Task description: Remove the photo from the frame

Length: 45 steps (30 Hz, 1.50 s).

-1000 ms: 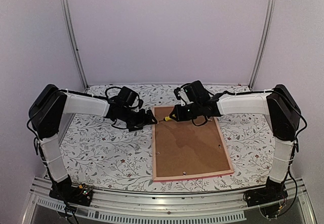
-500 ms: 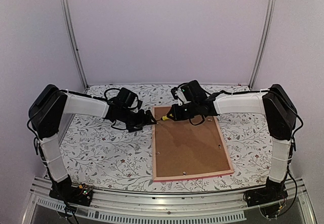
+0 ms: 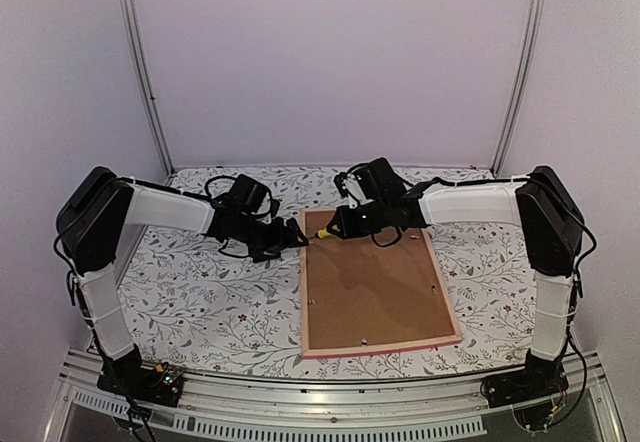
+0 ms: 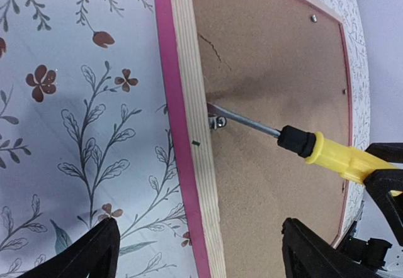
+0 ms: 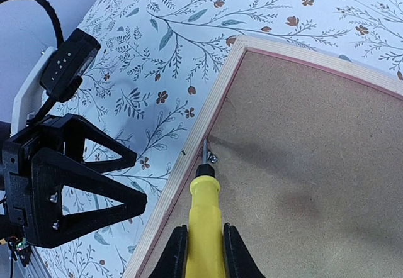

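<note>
The frame (image 3: 302, 297) lies face down on the floral cloth, its pink border (image 4: 176, 133) around a brown backing board (image 3: 375, 287). The photo is hidden under that board. My right gripper (image 5: 203, 246) is shut on a yellow-handled screwdriver (image 5: 204, 212). The screwdriver's tip rests at a small metal clip (image 5: 213, 158) on the frame's left rail, near the far corner. My left gripper (image 4: 201, 253) is open and straddles that same rail, one finger over the cloth and one over the board, touching neither.
More small metal clips sit along the board's edges (image 3: 365, 342) (image 3: 432, 286) (image 3: 314, 303). The floral cloth (image 3: 210, 302) spreads left of the frame. Walls and aluminium posts (image 3: 145, 72) close in the back and sides.
My right arm has shifted a little to the left, bringing the screwdriver tip against the clip at the frame's left rail. The left gripper has stayed in place, open.
</note>
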Each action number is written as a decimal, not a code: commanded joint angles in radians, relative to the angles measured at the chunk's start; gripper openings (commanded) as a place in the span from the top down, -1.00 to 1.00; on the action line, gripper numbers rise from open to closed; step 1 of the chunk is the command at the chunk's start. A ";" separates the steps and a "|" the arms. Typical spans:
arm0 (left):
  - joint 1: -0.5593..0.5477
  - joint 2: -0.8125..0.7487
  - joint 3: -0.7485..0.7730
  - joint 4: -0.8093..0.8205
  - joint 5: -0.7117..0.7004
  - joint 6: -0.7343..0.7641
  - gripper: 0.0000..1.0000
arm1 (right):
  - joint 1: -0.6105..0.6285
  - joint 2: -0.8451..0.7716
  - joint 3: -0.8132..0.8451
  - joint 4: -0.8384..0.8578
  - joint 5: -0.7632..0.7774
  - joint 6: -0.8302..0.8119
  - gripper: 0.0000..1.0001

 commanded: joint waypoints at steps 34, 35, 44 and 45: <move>0.024 -0.007 -0.006 0.018 0.007 -0.006 -0.81 | 0.030 -0.092 -0.111 -0.078 0.008 -0.008 1.00; 0.024 -0.008 -0.006 0.018 0.007 -0.006 -0.81 | 0.030 -0.092 -0.113 -0.080 0.011 -0.008 1.00; 0.024 -0.006 -0.006 0.018 0.008 -0.009 -0.81 | 0.034 -0.109 -0.131 -0.084 -0.007 -0.003 1.00; 0.024 -0.005 -0.005 0.017 0.007 -0.010 -0.81 | 0.035 -0.112 -0.134 -0.084 -0.010 -0.006 1.00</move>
